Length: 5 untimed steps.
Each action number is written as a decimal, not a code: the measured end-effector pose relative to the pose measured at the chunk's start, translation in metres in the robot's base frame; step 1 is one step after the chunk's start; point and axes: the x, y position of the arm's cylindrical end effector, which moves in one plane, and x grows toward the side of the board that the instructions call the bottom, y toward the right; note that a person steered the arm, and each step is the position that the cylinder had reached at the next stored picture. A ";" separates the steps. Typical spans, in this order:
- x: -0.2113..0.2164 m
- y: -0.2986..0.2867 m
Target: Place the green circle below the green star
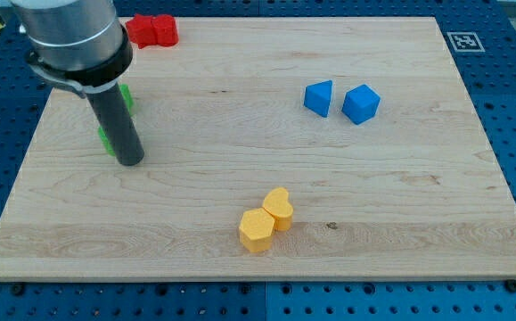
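Blue pegboard frames the pale wooden surface (240, 125), which fills nearly the whole view, with a printed marker (462, 41) at its top right corner. I am driving a rod with no jaws to open or close, so this tool holds nothing — it is just a straight dark shaft under a grey housing. My tip (130, 161) rests on the wood at the view's left, a little above mid-height.

Two green pieces show only as slivers behind the rod. One green block (127, 96) peeks out on the right side of the shaft, higher up; the other green block (104, 138) peeks out on the left side, lower down and just beside my tip. The rod covers most of both, so I cannot tell which is the circle and which the star, nor whether either touches the shaft.

Elsewhere, two red blocks (152, 30), a star and a rounder one, sit side by side near the top edge, left of centre. A blue triangle-like block (319, 97) and a blue cube (361, 103) stand close together toward the upper right. Near the bottom centre, a yellow hexagon (256, 230) and a yellow heart-like block (278, 208) touch each other — well apart from my tip.
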 end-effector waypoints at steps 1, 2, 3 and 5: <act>-0.011 -0.008; -0.022 -0.009; -0.024 0.004; -0.007 0.135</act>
